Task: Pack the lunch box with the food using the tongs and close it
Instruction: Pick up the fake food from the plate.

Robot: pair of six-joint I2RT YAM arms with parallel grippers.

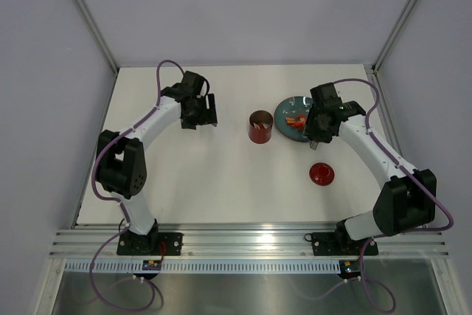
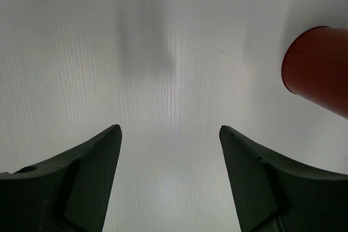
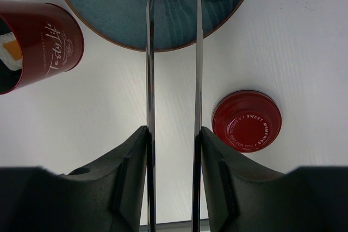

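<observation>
White arms [image 1: 158, 119], black joints [image 1: 122, 167], purple cables [image 1: 160, 73].

Left of lunch box [image 1: 259, 127]: bare tabletop [image 1: 221, 175] as far as the left hand [image 1: 200, 112], which has its jaws wide apart and nothing between them.
Right of lunch box: plate [image 1: 285, 118] just beside it, with only a narrow gap.
Beyond the plate from lunch box: right hand [image 1: 316, 127] over the plate's right rim, clamped on the tongs [image 3: 150, 80], which reach across the plate.
Near-right of lunch box: lid [image 1: 321, 174] lies flat, well apart, with an open lane between.
Above lunch box: mouth uncovered.
Near side of lunch box: open tabletop.
</observation>
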